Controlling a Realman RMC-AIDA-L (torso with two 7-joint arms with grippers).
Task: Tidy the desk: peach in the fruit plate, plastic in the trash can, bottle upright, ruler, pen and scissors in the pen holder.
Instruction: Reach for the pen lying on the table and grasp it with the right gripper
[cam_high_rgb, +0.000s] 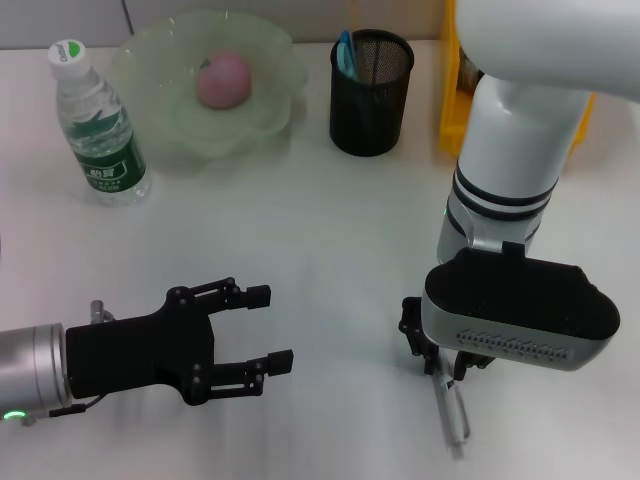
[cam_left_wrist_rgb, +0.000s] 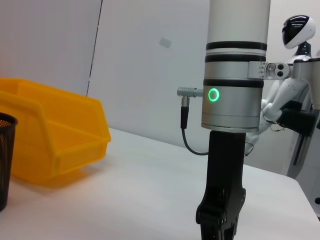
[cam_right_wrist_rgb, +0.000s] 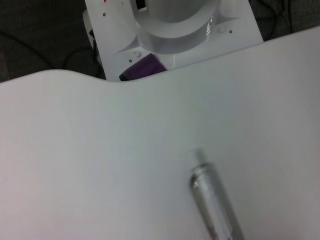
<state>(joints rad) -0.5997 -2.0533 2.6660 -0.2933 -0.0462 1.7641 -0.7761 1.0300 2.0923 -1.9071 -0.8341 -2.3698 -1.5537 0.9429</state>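
A silver pen (cam_high_rgb: 451, 413) lies on the white desk near the front edge; its tip (cam_right_wrist_rgb: 198, 159) shows in the right wrist view. My right gripper (cam_high_rgb: 437, 362) hangs straight over the pen's far end, pointing down, and also shows in the left wrist view (cam_left_wrist_rgb: 220, 220). My left gripper (cam_high_rgb: 276, 328) hovers open and empty at the front left. The peach (cam_high_rgb: 222, 78) rests in the green fruit plate (cam_high_rgb: 270, 55). The bottle (cam_high_rgb: 97, 125) stands upright. Something blue (cam_high_rgb: 345, 52) sticks out of the black mesh pen holder (cam_high_rgb: 371, 100). Plastic, ruler and scissors are out of view.
A yellow bin (cam_high_rgb: 452, 95) stands behind my right arm, to the right of the pen holder; it also shows in the left wrist view (cam_left_wrist_rgb: 55, 135). The desk's front edge (cam_right_wrist_rgb: 75, 80) runs close to the pen.
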